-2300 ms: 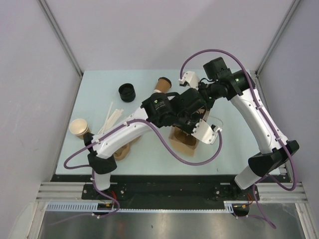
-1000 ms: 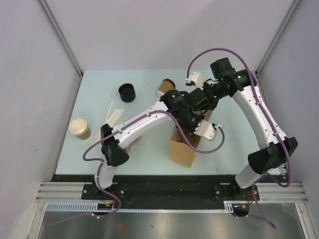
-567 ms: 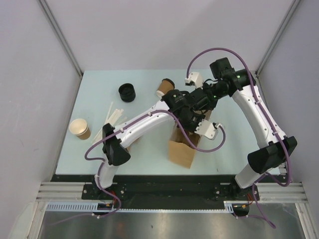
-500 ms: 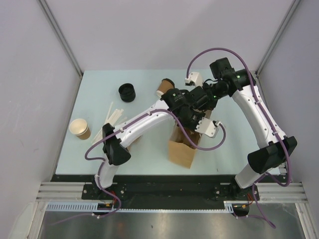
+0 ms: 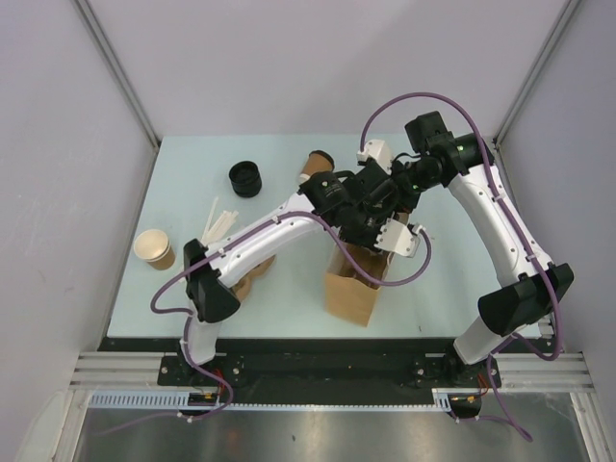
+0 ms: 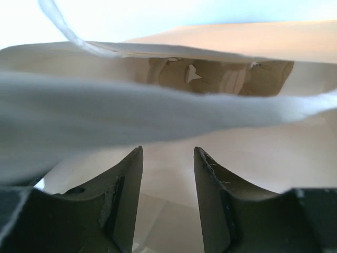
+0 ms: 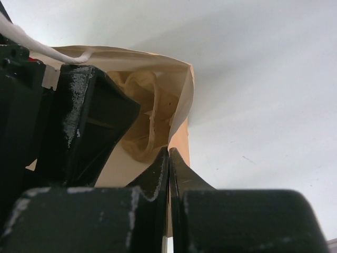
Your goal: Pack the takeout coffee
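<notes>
— Starting with what is hidden: how much of the coffee (image 5: 312,166) can be seen?

— Only its far part is shown from above; its near side is covered by the left arm (image 5: 269,233). It is found on the table (image 5: 192,173) by the far edge, about midway along, apart from the bag (image 5: 348,294), which is stood right of the middle, toward the near edge. The bag's inside is blurred in the left wrist view and crossed by a white handle (image 6: 131,113), so what lies in it cannot be made out. A brown shape (image 5: 248,279) half under the left arm cannot be identified either.

— And the counts?

— One coffee, one bag, one stack of lids (image 5: 245,179) by the far edge, left of the coffee, and one tan cup (image 5: 154,248) at the left edge. A bundle of pale sticks (image 5: 217,223) is seen between the lids and the tan cup; their number cannot be told.

— How is the coffee set?

— It appears to be laid on its side, black lid toward the far edge, long axis level.

— And the jaws?

— The left gripper (image 6: 168,155) is held at the bag's mouth with its fingers (image 6: 126,195) parted and nothing between them. The right gripper (image 7: 168,155) is pinched tight on the bag's rim.
</notes>
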